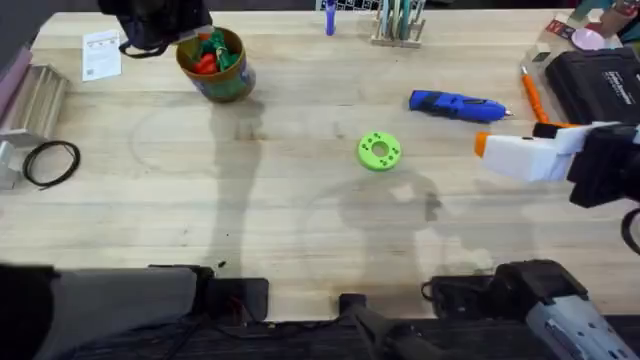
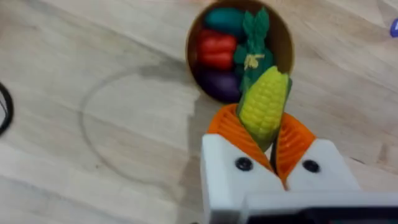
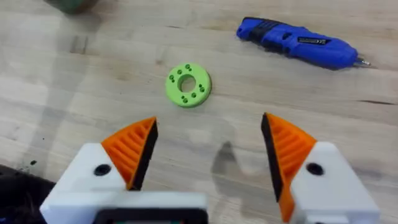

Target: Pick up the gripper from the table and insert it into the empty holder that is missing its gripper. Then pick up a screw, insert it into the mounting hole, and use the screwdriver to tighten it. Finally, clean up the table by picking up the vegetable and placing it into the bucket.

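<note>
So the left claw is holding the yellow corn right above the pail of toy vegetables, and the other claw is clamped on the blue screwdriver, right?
Not quite. The right gripper is open and holds nothing; the right wrist view shows the blue screwdriver lying on the table beyond it. The left gripper does hold the corn above the pail.

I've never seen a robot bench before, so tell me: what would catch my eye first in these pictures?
Probably the small yellow toy corn cob, pinched in the left pincer just above the small round green-printed bucket of toy vegetables at the table's far left. Next, the thick bright-blue pen-shaped screwdriver lying right of centre, and the bright green plastic ring mid-table. The right pincer hangs open above the wood.
</note>
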